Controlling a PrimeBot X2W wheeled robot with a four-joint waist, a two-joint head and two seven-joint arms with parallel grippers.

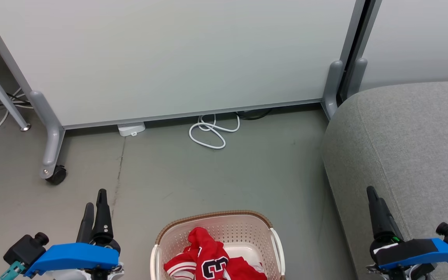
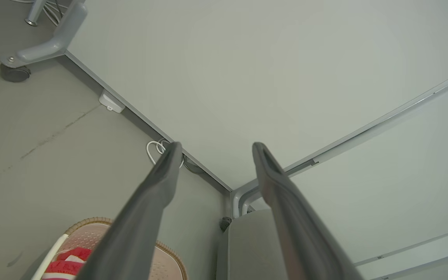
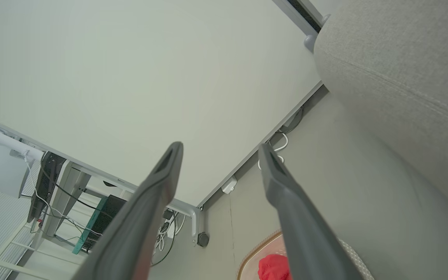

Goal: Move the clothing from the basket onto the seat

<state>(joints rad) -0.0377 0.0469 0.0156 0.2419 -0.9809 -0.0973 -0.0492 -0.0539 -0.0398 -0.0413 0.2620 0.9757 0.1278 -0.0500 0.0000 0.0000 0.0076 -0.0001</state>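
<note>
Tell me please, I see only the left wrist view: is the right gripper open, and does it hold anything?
Observer: The right gripper is open and holds nothing.
Operator: Where does it stand?
Observer: In the head view it shows at the lower right, against the grey seat, to the right of the basket.
Operator: Is any clothing on the seat?
Observer: None on the part the head view shows; the clothing, red with a black number, lies in the basket.

text: "3" | look: black digit, white outline | on: red clothing point(image 1: 213, 259) | where: in the basket point(image 1: 213, 214)
</note>
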